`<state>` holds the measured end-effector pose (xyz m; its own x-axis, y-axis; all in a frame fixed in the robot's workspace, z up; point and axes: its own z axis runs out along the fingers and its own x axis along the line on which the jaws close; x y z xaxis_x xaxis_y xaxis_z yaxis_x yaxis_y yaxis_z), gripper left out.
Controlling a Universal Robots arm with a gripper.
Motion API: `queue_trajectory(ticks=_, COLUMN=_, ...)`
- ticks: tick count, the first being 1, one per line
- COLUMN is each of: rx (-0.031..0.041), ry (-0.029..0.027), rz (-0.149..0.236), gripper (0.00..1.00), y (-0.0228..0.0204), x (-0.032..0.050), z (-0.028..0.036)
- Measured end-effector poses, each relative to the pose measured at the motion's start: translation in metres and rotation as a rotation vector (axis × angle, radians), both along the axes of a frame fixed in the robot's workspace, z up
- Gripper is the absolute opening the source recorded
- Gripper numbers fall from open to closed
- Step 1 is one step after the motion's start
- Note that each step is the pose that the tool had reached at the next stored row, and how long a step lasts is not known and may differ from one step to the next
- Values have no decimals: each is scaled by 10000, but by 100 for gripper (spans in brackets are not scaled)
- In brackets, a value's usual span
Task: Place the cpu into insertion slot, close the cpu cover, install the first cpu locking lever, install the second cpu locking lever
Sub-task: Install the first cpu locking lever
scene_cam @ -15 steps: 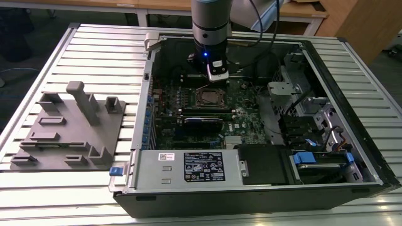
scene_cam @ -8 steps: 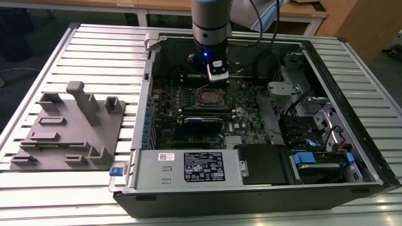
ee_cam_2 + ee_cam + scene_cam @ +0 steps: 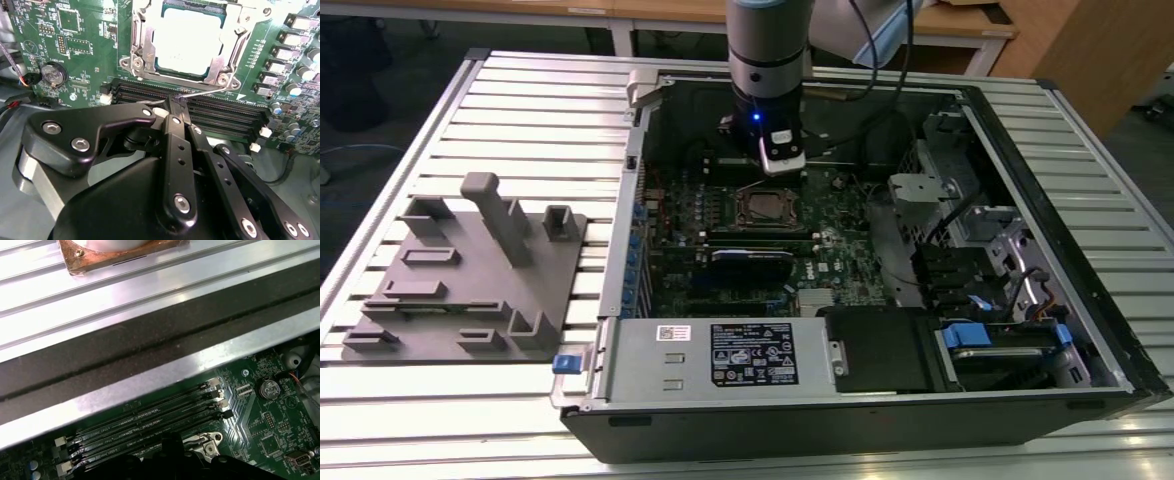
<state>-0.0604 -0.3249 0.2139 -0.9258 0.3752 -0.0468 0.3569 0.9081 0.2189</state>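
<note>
Silver cpu point(image 3: 182, 42) framed by cpu cover point(image 3: 145, 45); tool point(image 3: 174, 102) clenched at wire locking lever point(image 3: 205, 90)

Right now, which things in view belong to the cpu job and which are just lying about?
Job in hand:
cpu, seated in the insertion slot
cpu cover, framing the cpu
locking lever, right at the gripper

Lying about:
memory slots
coin-cell battery
power supply
grey fixture block beside the case
</note>
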Motion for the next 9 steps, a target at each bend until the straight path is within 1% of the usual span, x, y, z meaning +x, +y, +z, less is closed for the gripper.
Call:
queue_trajectory(ticks=6, rx=-42, ry=1, rz=-542, gripper=11, y=5, x=14, z=-22)
queue_trajectory(ticks=9, rx=-52, ry=1, rz=-684, gripper=11, y=19, x=23, z=-25)
